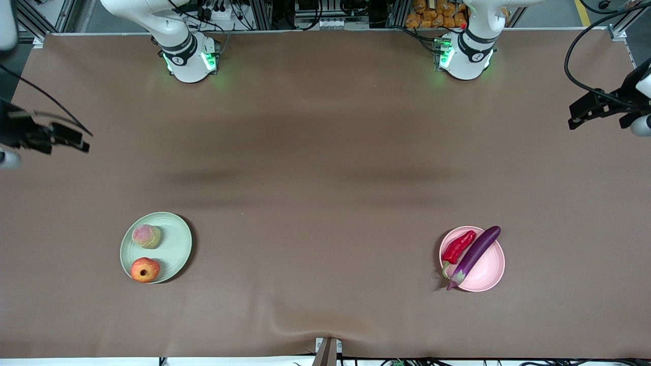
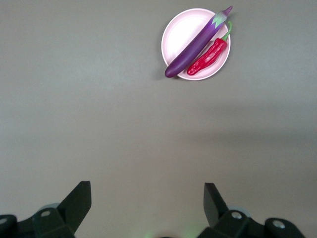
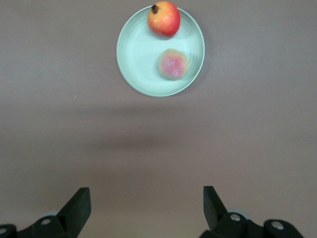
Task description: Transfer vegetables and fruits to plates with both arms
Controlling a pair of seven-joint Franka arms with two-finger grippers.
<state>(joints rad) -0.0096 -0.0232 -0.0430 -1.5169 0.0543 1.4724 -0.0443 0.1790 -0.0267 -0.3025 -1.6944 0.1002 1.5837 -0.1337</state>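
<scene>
- Nearest you: red fruit (image 1: 145, 269) and peach (image 1: 146, 236) on the green plate (image 1: 175, 249), right arm's end.
- Chili (image 1: 457, 246) and eggplant (image 1: 474, 256) on the pink plate (image 1: 491, 272), left arm's end.
- Left gripper (image 2: 147, 201) and right gripper (image 3: 146, 203): wide, empty, over table edges.
- Looks done; nothing left for you.

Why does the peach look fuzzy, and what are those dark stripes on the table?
In the right wrist view the yellowish-pink peach is softly blurred on the pale green round plate; in the front view the dark bands on the brown table cloth look like soft shadows.
</scene>
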